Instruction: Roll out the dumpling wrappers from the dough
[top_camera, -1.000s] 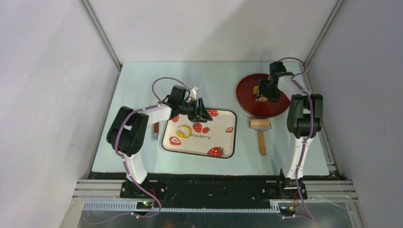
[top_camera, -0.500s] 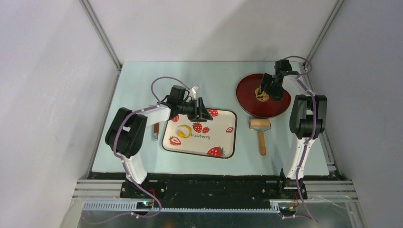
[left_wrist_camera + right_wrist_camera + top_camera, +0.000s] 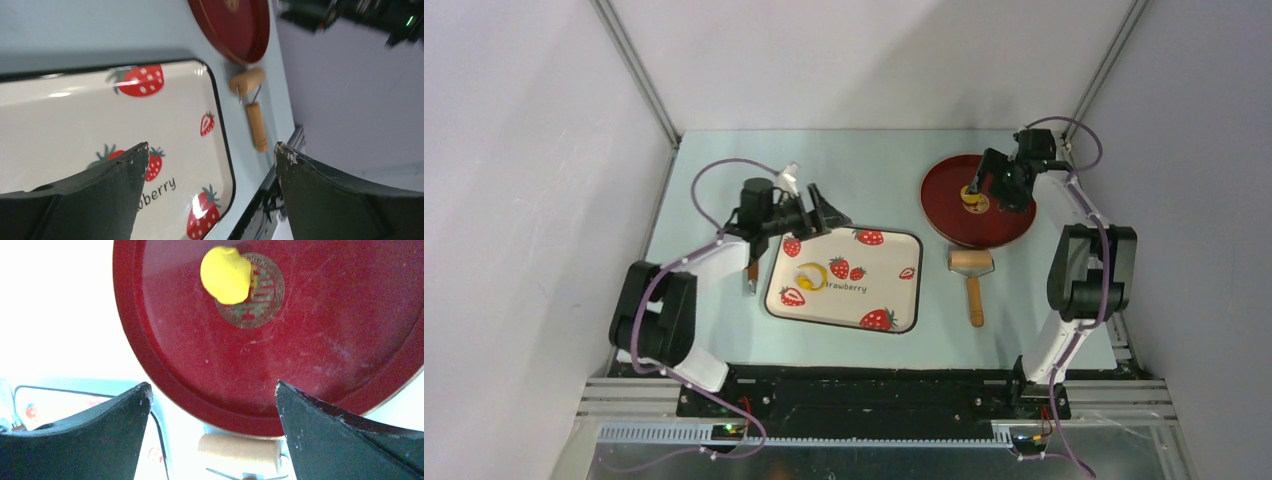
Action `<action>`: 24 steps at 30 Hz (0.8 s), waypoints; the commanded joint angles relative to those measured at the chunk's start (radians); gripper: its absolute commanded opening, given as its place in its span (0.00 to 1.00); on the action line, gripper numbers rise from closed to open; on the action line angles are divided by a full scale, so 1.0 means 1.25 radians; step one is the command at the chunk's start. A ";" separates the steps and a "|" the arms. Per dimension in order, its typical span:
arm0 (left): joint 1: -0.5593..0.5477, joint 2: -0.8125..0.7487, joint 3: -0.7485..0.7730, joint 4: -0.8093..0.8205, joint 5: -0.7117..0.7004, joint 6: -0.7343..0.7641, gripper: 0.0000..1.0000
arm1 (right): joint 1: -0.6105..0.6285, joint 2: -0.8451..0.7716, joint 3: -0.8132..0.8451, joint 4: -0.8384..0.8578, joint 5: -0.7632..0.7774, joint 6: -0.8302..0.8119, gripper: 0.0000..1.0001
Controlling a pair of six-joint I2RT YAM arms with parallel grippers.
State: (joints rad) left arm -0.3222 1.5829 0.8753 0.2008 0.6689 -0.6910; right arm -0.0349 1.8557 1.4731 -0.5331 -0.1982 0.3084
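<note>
Your right claw (image 3: 212, 390) hangs wide and empty over the red plate (image 3: 325, 340); the yellow wrapper (image 3: 226, 274) lies just ahead of its tips. Your left claw (image 3: 210, 150), also wide, holds nothing; the dough ring (image 3: 811, 275) sits on the tray (image 3: 894, 295), near it on the arm's side.

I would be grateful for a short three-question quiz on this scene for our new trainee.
1. True or false: the yellow wrapper lies on the red plate.
2. Where does the rolling pin lie? A) on the red plate B) on the table beside the strawberry tray C) on the strawberry tray
3. What do the left gripper and the right gripper hold?
Key: 1 true; 2 B; 3 nothing, both stand open.
</note>
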 commanded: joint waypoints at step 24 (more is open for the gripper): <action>0.325 -0.844 -0.266 -0.246 -0.429 0.327 1.00 | -0.011 -0.917 -0.568 0.021 0.048 0.041 0.99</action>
State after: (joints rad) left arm 0.0826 0.5709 0.5636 -0.0032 0.2497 -0.4213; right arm -0.0479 0.7879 0.8318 -0.4805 -0.1917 0.3653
